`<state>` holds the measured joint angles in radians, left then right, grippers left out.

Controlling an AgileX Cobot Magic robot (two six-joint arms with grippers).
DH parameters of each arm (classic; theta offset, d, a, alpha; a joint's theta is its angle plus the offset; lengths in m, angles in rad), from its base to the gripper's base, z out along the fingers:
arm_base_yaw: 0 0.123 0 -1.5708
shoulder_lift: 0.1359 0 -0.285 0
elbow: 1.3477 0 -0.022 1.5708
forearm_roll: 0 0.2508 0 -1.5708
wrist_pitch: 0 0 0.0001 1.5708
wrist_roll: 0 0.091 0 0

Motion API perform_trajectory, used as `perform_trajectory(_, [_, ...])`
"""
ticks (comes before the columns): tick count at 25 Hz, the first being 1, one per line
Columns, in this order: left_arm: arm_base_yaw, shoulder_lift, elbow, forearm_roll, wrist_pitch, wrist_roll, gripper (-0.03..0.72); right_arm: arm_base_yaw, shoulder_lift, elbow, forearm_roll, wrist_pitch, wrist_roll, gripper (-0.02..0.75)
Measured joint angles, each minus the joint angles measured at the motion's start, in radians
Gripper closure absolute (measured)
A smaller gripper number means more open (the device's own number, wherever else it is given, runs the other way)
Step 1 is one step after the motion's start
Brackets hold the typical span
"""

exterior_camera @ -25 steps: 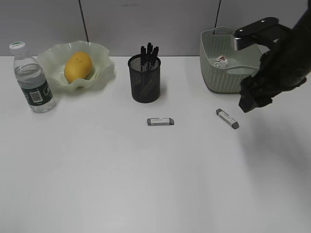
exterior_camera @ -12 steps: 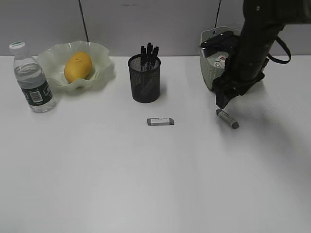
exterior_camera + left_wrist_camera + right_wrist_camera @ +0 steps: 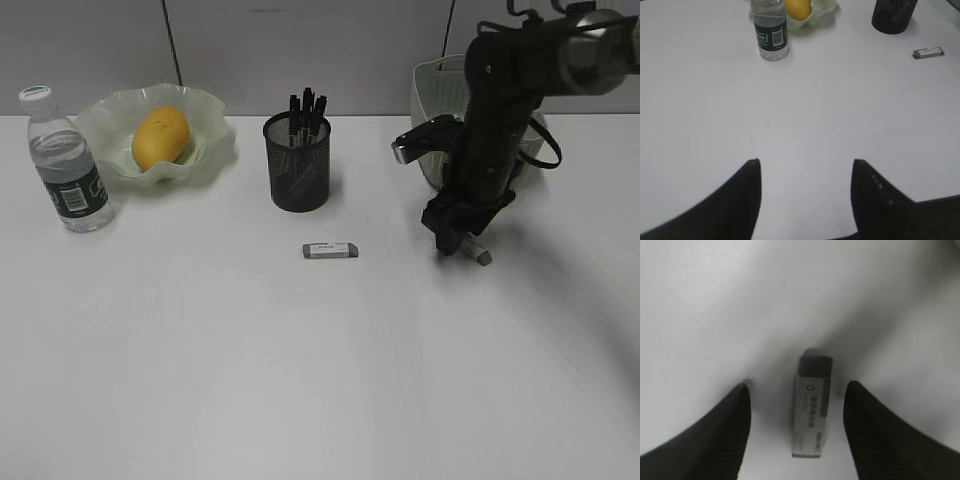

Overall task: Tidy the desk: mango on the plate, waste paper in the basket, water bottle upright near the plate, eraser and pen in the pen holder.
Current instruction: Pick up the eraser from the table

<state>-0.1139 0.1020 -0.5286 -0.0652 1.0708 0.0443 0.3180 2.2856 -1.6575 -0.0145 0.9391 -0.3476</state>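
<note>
My right gripper is open, low over the desk, with its fingers on either side of a grey eraser that lies flat; only the eraser's end shows in the exterior view. A second eraser lies in front of the pen holder, which holds several pens. The mango lies in the plate. The water bottle stands upright beside the plate. The basket is behind my right arm; the waste paper is hidden. My left gripper is open over bare desk.
The grey partition wall runs along the back edge of the desk. In the left wrist view the bottle, the pen holder and the second eraser lie far ahead.
My right arm has swung left and down from beside the basket until its open fingers straddle the right-hand eraser. Nothing else has moved.
</note>
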Motion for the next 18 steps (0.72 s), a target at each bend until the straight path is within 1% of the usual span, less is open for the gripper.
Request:
perform_trajectory(4, [0.000,0.000,0.000,0.000,0.000,0.000,0.253,-0.001,0.024,-0.006,0.003,-0.002,-0.001,0.294])
perform_trajectory(6, [0.000,0.000,0.000,0.000,0.000,0.000,0.253,-0.001,0.025,-0.006,0.006,-0.004,-0.001,0.328])
perform_trajectory(8, [0.000,0.000,0.000,0.000,0.000,0.000,0.253,-0.001,0.025,-0.006,0.008,-0.008,-0.001,0.388])
perform_trajectory(11, [0.000,0.000,0.000,0.000,0.000,0.000,0.253,-0.002,0.025,-0.006,0.008,-0.020,-0.001,0.531])
perform_trajectory(12, [0.000,0.000,0.000,0.000,0.000,0.000,0.253,-0.002,0.025,-0.006,0.007,-0.023,-0.001,0.567])
perform_trajectory(18, [0.000,0.000,0.000,0.000,0.000,0.000,0.259,-0.002,0.025,-0.017,-0.002,-0.027,-0.001,0.566])
